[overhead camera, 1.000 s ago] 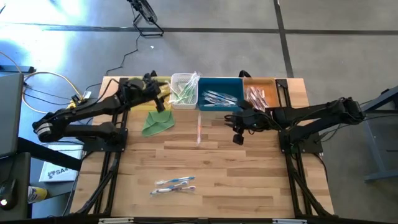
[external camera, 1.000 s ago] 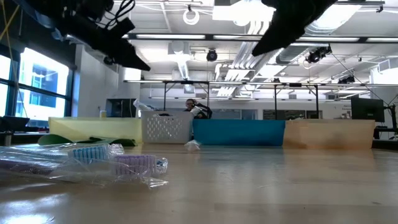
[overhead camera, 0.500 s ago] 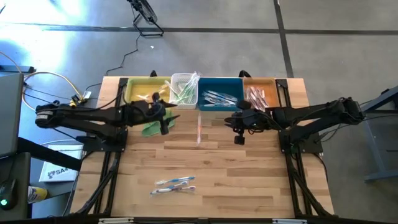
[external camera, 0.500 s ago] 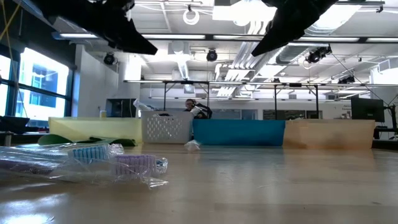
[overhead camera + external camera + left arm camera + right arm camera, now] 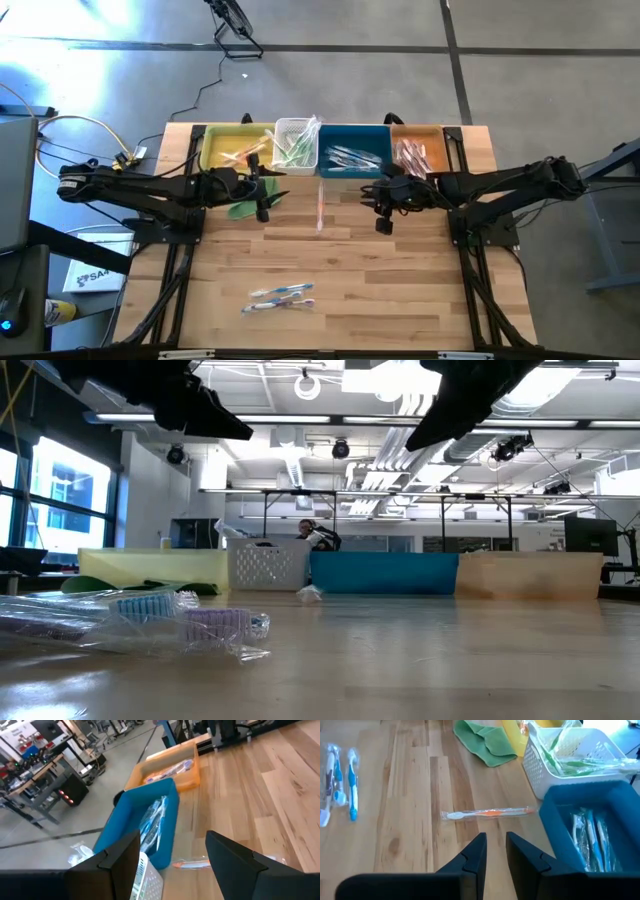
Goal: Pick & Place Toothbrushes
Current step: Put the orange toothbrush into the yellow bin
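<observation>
One orange-handled toothbrush point(image 5: 319, 207) point(image 5: 490, 813) in a clear wrapper lies flat on the table just in front of the bins. Two blue-white toothbrushes point(image 5: 280, 296) point(image 5: 340, 775) and a purple-white one lie side by side near the table's front edge. More toothbrushes fill the bins along the far edge. My left gripper point(image 5: 262, 205) point(image 5: 172, 840) hovers open above the green cloth point(image 5: 238, 208), with nothing between its fingers. My right gripper point(image 5: 383, 222) point(image 5: 496, 840) hangs in the air right of the orange toothbrush, its fingers a narrow gap apart and holding nothing.
Along the far edge stand a yellow bin point(image 5: 228, 140), a white basket point(image 5: 282, 128), a blue bin point(image 5: 352, 132) and an orange bin point(image 5: 440, 140). The folded green cloth point(image 5: 487, 742) lies in front of the yellow bin. Bare wood stretches between the bins and the blue toothbrushes.
My left gripper has swung away from the yellow bin and white basket toward the table's near edge, and now hovers over the green cloth. My right arm has kept still, and no toothbrush has moved.
</observation>
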You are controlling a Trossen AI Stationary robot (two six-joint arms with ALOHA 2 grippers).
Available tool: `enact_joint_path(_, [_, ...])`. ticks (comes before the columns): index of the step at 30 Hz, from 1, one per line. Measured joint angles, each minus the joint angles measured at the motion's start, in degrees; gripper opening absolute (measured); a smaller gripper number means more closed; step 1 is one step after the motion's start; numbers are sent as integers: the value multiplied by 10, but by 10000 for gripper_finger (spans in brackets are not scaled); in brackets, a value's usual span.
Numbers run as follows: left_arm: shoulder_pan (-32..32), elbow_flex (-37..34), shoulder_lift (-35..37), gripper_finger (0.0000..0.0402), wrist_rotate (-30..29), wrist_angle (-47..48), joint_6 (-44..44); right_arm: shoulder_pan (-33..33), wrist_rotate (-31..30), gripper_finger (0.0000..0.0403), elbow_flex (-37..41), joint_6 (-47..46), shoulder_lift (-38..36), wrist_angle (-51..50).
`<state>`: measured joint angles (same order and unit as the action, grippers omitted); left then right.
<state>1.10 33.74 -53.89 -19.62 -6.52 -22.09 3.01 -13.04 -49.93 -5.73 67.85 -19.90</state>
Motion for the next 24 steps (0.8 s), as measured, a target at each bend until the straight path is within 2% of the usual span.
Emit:
enact_joint_path(8, [0, 0, -12, 220, 4, 0, 3, 0, 2, 65, 0, -15, 0, 0])
enact_joint_path(14, [-1, 0, -43, 220, 6, -11, 108, 0, -5, 65, 0, -5, 0, 3])
enact_joint_path(19, [-6, 14, -97, 220, 7, -14, 187, 0, -1, 65, 0, 68, -2, 30])
enact_joint_path(21, [-12, 35, -130, 220, 0, -14, 194, -8, 36, 61, 0, 116, -8, 21])
enact_joint_path(24, [-24, 80, -185, 220, -34, -12, 187, -36, 136, 44, 0, 144, -26, 21])
